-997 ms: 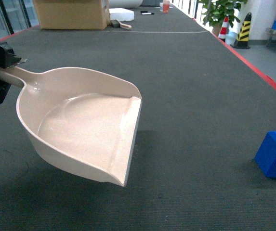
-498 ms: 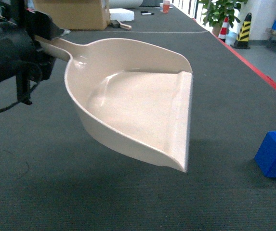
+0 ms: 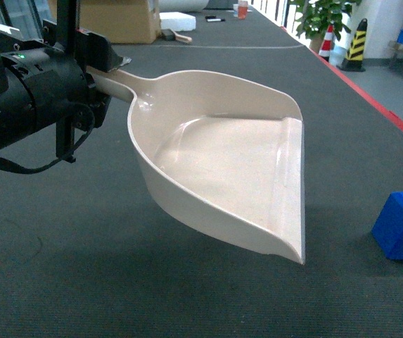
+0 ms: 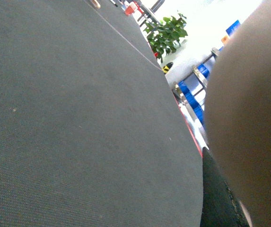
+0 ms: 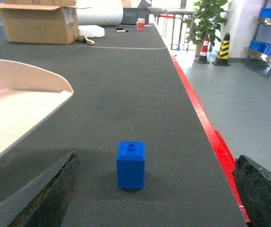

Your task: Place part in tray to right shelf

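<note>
Nearest, in the right wrist view, the right hand is hanging wide open, its two rough dark fingers spread to either side of the blue cube, which is sitting on the ribbed grey mat of the table, stud on top, just ahead of the fingers. The head view is only catching that cube at its right edge, well apart from the dustpan. The cream dustpan is hanging above the table, tilted, smooth glossy plastic with curved raised sides and a flat front lip facing right. The left hand is holding its handle, black and bulky at the left of the head view. The left wrist view is showing a blurred beige curve filling its right side. Farther back: a cardboard box, a potted plant and a striped cone on the floor, blue crates on steel shelving at far right.
</note>
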Motion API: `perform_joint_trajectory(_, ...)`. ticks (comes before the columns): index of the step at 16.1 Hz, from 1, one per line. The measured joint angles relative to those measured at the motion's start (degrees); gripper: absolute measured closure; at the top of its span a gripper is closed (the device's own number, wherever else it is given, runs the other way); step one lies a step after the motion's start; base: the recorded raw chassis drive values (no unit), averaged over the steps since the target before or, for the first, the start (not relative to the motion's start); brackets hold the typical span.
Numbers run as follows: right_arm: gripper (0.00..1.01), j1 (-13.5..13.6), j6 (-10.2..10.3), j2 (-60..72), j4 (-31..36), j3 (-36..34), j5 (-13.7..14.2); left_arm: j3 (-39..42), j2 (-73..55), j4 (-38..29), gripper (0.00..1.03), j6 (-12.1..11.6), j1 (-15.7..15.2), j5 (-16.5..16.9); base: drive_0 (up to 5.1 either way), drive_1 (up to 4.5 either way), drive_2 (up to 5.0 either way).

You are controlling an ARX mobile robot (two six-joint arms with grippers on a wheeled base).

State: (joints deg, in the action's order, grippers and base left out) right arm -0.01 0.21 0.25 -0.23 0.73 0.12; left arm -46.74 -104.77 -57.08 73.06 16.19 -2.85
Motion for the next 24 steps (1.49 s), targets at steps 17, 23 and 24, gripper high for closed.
perform_joint_trajectory(17, 0.03, 7.1, -0.61, 86.36, 26.16, 29.51, 13.51, -0.02, -0.11, 0.02, 0.88, 0.0, 0.11, -0.02, 0.0, 0.0, 0.0)
perform_joint_trajectory(23, 0.03, 7.19, 0.04, 94.88, 27.3, 33.09, 14.56, -0.02, -0.11, 0.02, 0.88, 0.0, 0.11, -0.09, 0.0, 0.0, 0.0)
perform_joint_trajectory(24, 0.09, 7.17, 1.75, 100.08, 26.25, 35.36, 15.61, -0.02, -0.11, 0.02, 0.88, 0.0, 0.13, -0.07, 0.0, 0.0, 0.0)
